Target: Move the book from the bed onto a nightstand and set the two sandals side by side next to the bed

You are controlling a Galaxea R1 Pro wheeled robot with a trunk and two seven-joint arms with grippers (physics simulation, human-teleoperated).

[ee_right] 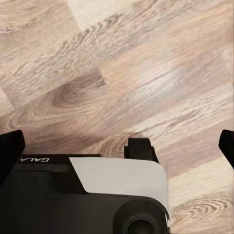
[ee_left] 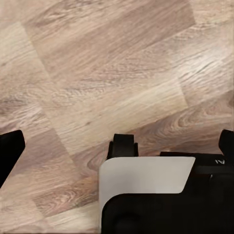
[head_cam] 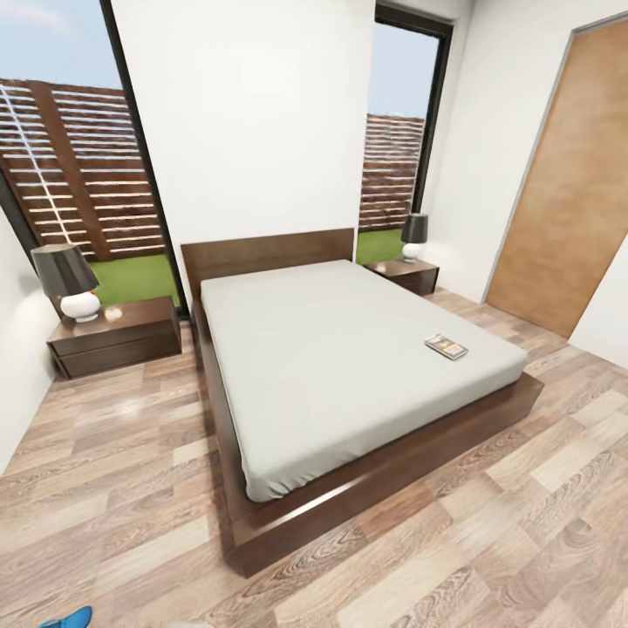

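Dark-covered book (head_cam: 446,346) lies flat on grey-mattressed bed (head_cam: 349,366).

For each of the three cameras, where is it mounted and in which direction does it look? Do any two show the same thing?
Head view: on the robot's head, facing forward and down over the bed, the book, two nightstands and a blue sandal.
Left wrist view: near the left gripper, facing down at the wood floor; dark fingers and robot base show.
Right wrist view: near the right gripper, same downward look.
Both wrist views share floor and base.
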